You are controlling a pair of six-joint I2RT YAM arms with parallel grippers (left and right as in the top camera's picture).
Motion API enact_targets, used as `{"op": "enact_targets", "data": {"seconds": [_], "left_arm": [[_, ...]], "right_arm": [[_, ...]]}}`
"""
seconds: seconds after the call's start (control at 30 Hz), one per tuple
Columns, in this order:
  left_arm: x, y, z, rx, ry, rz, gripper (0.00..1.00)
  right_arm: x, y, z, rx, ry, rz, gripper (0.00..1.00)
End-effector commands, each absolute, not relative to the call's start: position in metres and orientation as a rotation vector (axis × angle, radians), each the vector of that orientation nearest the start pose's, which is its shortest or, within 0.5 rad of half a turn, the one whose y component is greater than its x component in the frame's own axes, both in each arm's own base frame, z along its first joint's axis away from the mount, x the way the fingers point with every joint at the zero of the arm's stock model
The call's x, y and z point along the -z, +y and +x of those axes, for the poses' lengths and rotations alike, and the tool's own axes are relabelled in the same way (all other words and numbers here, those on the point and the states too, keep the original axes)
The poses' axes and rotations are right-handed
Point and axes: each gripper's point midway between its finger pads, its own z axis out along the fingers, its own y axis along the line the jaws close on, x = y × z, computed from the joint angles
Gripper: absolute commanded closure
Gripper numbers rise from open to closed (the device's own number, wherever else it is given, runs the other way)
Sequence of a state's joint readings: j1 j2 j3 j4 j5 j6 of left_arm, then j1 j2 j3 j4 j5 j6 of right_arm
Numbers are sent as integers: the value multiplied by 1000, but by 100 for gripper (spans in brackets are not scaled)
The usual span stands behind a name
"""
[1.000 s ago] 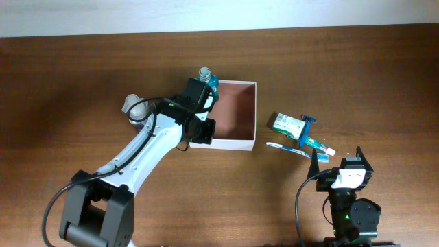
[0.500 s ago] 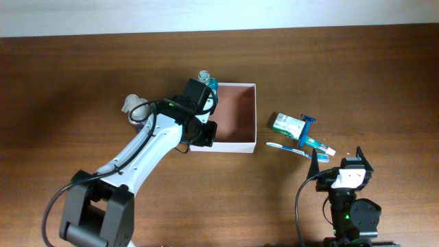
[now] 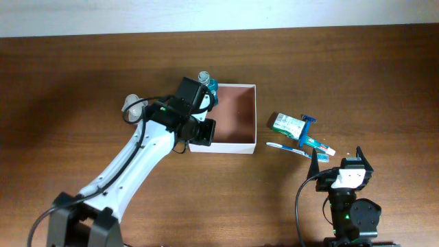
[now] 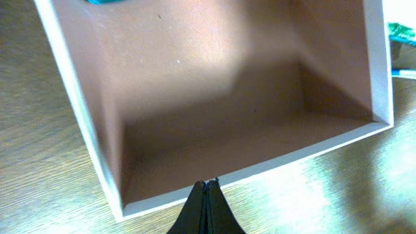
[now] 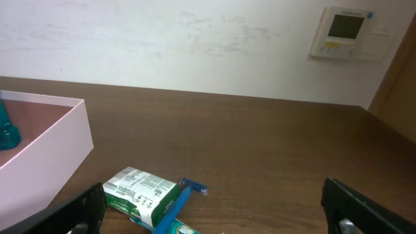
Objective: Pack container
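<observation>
Container sits just beyond the left gripper, its fingers closed together.

Even bright light, soft shadows — wrist close-up blurred

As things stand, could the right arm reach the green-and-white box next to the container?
Probably yes. The green-and-white box lies on open table just ahead of the right arm's open fingers, a few small things between them; a blue-handled item lies against it.
</observation>
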State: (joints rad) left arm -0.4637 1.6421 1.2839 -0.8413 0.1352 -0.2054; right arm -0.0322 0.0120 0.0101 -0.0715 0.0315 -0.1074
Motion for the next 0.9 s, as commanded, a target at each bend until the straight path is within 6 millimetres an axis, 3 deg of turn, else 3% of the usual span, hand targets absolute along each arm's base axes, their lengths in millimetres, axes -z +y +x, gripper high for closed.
{"op": "enact_targets", "data": {"seconds": [0.0, 0.13, 0.33, 0.5, 0.53, 0.57, 0.6, 0.67, 0.7, 0.73, 0.8, 0.83, 0.87], "left_arm": [[-151, -177, 340, 261, 2688, 350, 99], [-176, -148, 350, 93, 2604, 220, 99], [-206, -77, 357, -72, 2515, -149, 99], [-209, -33, 360, -110, 2499, -319, 98], [-209, -25, 361, -113, 2499, -348, 93], [-208, -18, 362, -104, 2497, -377, 74], [-208, -15, 363, -95, 2496, -390, 64], [-208, -11, 364, -79, 2494, -409, 61], [-209, -8, 365, -80, 2490, -417, 55], [-209, -7, 365, -82, 2486, -423, 43], [-210, -4, 368, -81, 2475, -432, 8], [-212, -3, 370, -79, 2465, -436, 1], [-213, -2, 372, -78, 2454, -434, 1]], "right_arm": [[-155, -15, 246, 137, 1652, -34, 2], [-155, -15, 246, 137, 1652, -34, 2], [-155, -15, 246, 137, 1652, -34, 2], [-155, -15, 246, 137, 1652, -34, 1], [-155, -15, 246, 137, 1652, -34, 1], [-155, -15, 246, 137, 1652, -34, 2], [-155, -15, 246, 137, 1652, -34, 2], [-155, -15, 246, 137, 1652, -34, 2], [-155, -15, 246, 137, 1652, -34, 1], [-155, -15, 246, 137, 1652, -34, 2], [-155, -15, 246, 137, 1652, -34, 2], [-155, -15, 246, 137, 1652, -34, 2], [-155, -15, 246, 137, 1652, -34, 2]]}}
